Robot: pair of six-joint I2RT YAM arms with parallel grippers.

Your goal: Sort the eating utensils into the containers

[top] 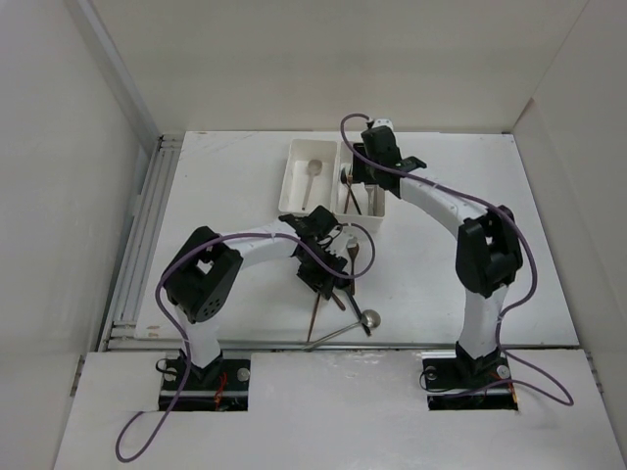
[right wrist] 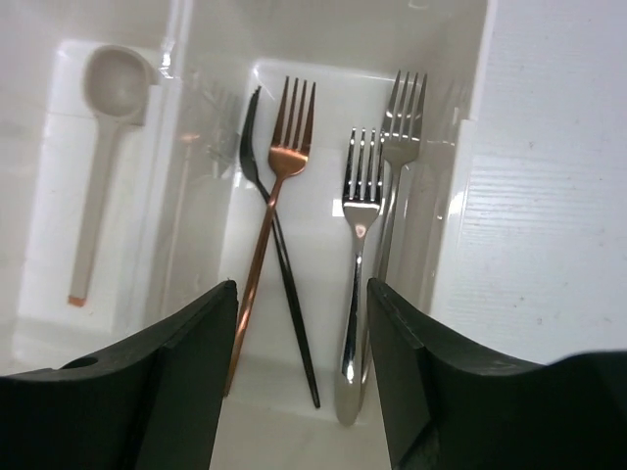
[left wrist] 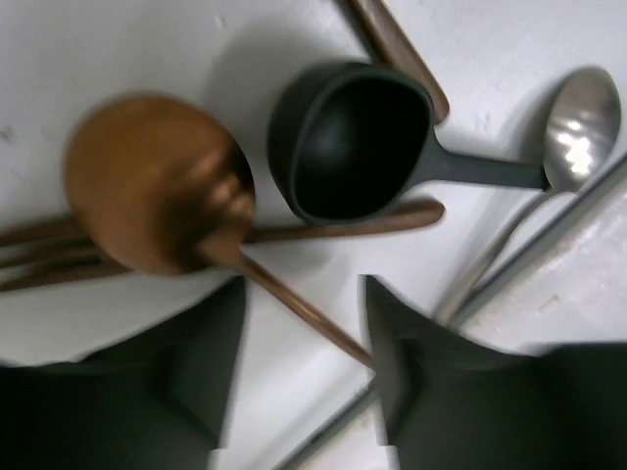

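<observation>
Two white bins stand side by side at the back. The left bin [top: 291, 176] holds a pale spoon [top: 312, 174], also in the right wrist view [right wrist: 108, 93]. The right bin [top: 381, 213] holds a copper fork [right wrist: 287, 147], a black fork [right wrist: 266, 201] and two silver forks [right wrist: 361, 196]. My right gripper [right wrist: 302, 343] hangs open and empty over that bin. My left gripper [left wrist: 306, 362] is open low over a pile of loose utensils: a copper spoon [left wrist: 147, 181], a black spoon [left wrist: 353, 137], a silver spoon [left wrist: 580, 122]. The copper spoon's handle runs between my left fingers.
More copper handles [left wrist: 333, 223] lie crossed under the spoons. The silver spoon [top: 369, 318] lies near the table's front edge, by the metal rail. White walls enclose the table on the left, back and right.
</observation>
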